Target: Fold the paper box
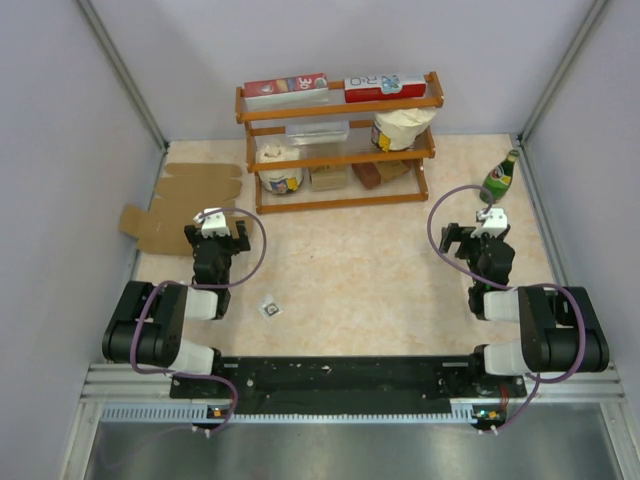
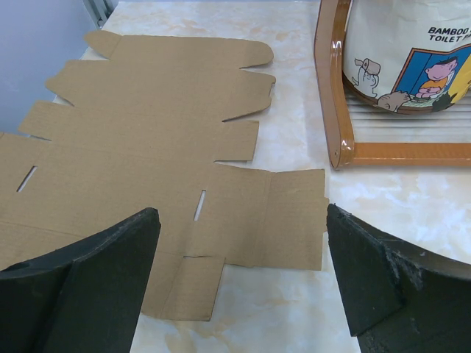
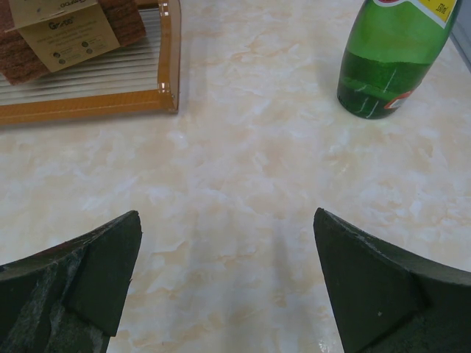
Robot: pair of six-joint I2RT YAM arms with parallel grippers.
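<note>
The paper box [image 1: 190,200] is a flat, unfolded brown cardboard sheet with flaps, lying on the table at the far left beside the wall. In the left wrist view it [image 2: 147,147] fills the upper left, its near flaps reaching between my fingers. My left gripper [image 1: 218,232] [image 2: 243,272] is open and empty, just at the sheet's near right edge. My right gripper [image 1: 478,232] [image 3: 228,279] is open and empty over bare table on the right side.
An orange wooden shelf [image 1: 340,145] with cartons, toilet-paper packs and small items stands at the back middle; its corner [image 2: 335,110] is close to the sheet. A green bottle [image 1: 499,178] [image 3: 390,59] stands just beyond my right gripper. A small tag [image 1: 270,309] lies near the front.
</note>
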